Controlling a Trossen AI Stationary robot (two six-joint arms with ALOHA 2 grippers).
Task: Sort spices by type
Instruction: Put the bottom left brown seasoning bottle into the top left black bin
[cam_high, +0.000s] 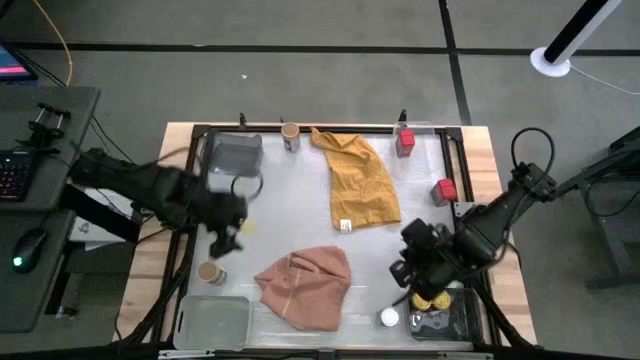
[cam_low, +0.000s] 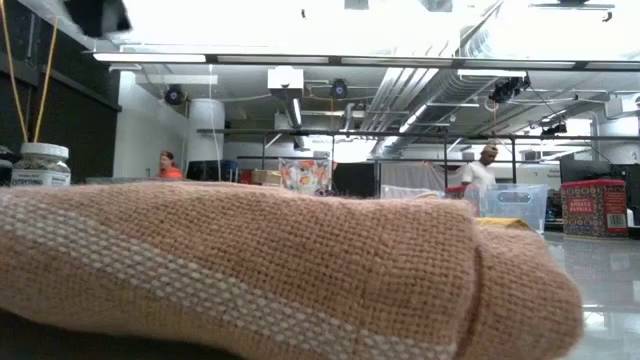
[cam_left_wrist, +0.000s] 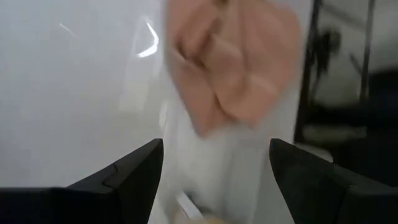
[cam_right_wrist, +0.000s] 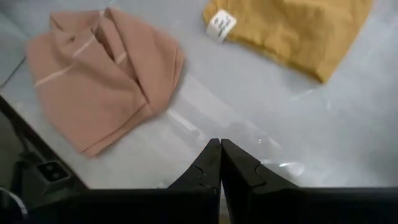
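My left gripper hangs open over the table's left side, nothing between its fingers, a little beyond a tan-lidded jar standing on the table. A second tan-lidded jar stands at the far edge. Two red tins stand at the far right. My right gripper is shut and empty, above the table beside the yellow-lidded jars. A white-lidded jar stands near the front edge.
A pink cloth lies crumpled at the near middle and a mustard cloth beyond it. A grey tray sits far left, a clear tray near left, a dark tray near right.
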